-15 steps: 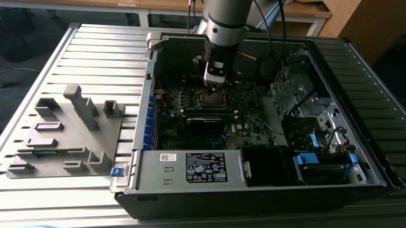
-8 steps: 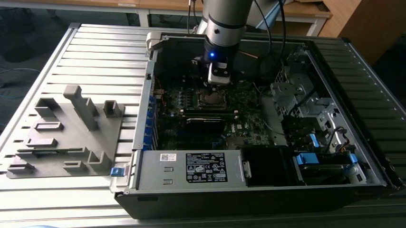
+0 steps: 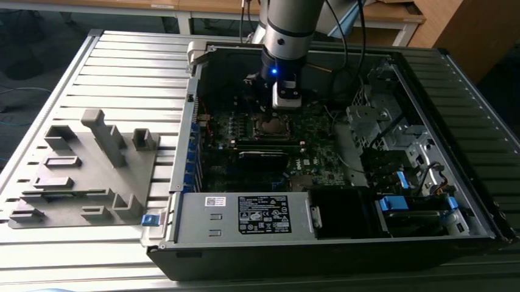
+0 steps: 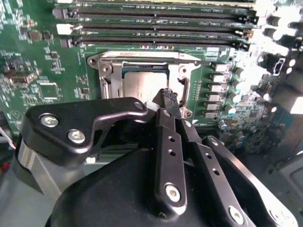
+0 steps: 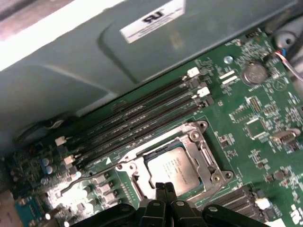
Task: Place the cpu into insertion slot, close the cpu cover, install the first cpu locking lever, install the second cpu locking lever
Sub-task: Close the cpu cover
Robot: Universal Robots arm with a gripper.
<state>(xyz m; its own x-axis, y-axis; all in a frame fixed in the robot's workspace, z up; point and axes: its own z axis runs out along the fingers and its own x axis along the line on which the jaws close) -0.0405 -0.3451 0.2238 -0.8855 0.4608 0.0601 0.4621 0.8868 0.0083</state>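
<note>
Down inside the open computer case (image 3: 325,258), the gripper (image 3: 284,100) hangs over the motherboard (image 5: 258,156). In the first wrist view its fingers (image 5: 159,191) are pressed together with nothing visible between them. And the cpu (image 5: 173,165)? It sits flat in the socket, silver top up, with the cpu cover (image 5: 202,150) lying down around it and framing the chip through its square opening. Now the relation that matters: the fingertips sit right at the socket edge farthest from the memory slots (image 5: 142,113). So the chip lies straight ahead of them, very near, between fingers and slots. A thin metal locking lever (image 5: 94,174) runs along the socket's slot-side edge, its long axis parallel to the slots. Whether it's latched, I can't tell.
</note>
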